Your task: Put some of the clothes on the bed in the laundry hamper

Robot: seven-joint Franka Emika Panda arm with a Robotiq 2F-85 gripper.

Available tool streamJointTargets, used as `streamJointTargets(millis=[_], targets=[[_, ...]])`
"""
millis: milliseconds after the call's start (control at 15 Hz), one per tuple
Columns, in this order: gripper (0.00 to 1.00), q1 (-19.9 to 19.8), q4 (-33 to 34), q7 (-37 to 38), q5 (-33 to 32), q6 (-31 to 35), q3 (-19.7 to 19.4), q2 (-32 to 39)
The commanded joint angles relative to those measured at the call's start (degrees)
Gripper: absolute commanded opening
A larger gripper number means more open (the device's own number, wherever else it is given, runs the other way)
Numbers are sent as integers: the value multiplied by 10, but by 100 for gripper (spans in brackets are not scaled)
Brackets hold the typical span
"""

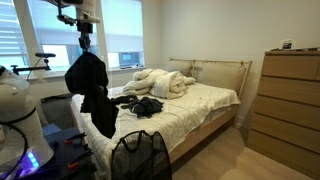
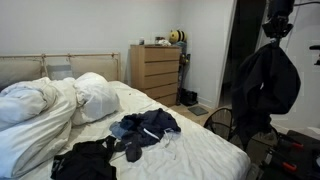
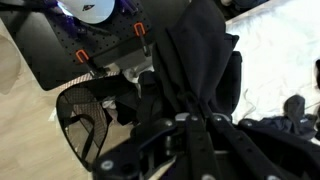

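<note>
Bedroom setup, light wood bed point(image 1: 205, 103) with a white sheet and a puffy cream duvet point(image 1: 160, 82) bunched up at the headboard end. The gripper point(image 1: 85, 42) is way up high and clenched tight on 1 black garment point(image 1: 88, 85), which hangs straight down under it in a long loose bundle, off the mattress, as both exterior views show. The laundry hamper point(image 1: 140, 155) sits well below the gripper and off to the side, not directly under it; the wrist view shows its mesh rim point(image 3: 85, 120) beside the dangling cloth rather than beneath. So if it lets go here, I reckon the thing lands on the floor or flops over the rim. Other worry: the trailing end drags across an arched handle on the way over and tips that flimsy mesh. The rest of the clothes point(image 2: 145, 128) lie on the sheet, below and away from the gripper, at least 2 piles.
</note>
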Motion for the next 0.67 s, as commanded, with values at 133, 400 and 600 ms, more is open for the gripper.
streamJointTargets(millis=[133,400,600], targets=[[1,-80,-78,-8,-75,66,8,-130],[1,-131,-107,7,-126,143,2,-170],[1,-157,-129,8,-150,204,-4,-176]])
